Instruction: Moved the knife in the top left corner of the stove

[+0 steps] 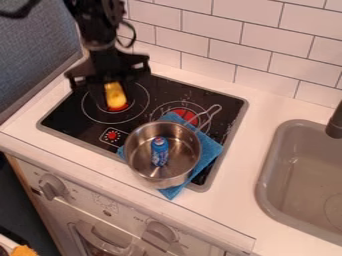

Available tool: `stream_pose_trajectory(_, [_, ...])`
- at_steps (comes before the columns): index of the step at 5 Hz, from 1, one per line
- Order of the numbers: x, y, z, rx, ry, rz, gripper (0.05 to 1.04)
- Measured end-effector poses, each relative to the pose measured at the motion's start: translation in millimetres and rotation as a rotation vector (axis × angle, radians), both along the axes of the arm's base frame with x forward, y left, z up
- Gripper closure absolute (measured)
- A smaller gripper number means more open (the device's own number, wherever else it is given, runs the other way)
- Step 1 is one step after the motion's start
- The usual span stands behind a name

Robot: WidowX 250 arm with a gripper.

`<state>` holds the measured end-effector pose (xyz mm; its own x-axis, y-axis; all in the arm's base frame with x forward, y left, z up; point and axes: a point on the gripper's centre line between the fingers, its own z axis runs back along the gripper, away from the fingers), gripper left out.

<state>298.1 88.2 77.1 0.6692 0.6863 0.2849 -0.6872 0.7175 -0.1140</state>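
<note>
Gripper (110,86) is hanging over the stove's (70,121) upper left burner, how wide it is standing being impossible to tell. Yellow object (115,95), possibly the knife, is showing right at it, above that burner. Metal pot (138,167) is resting on blue cloth (211,149), holding a blue can (159,151).

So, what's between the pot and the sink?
In the camera view, from pot to sink: a corner of blue cloth, the stove rim, then white counter.
</note>
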Motion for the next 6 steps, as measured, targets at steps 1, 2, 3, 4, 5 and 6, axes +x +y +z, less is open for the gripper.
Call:
stream_pose_trajectory(1, [19, 10, 12.1, -0.008, -0.102, 0.178, 0.567])
stream_pose_trajectory(2, [38, 18, 1.7, -0.037, -0.116, 0.333, 0.567])
stream_pose_trajectory(3, [62, 14, -13.4, -0.035, -0.105, 0.39, 0.567])
stream_pose_trajectory(4, [80, 15, -35.6, -0.073, -0.086, 0.43, 0.567])
stream_pose_trajectory(5, [96, 13, -54.4, -0.104, -0.073, 0.465, 0.567])
stream_pose_trajectory(6, [112, 7, -61.2, -0.123, -0.069, 0.446, 0.567])
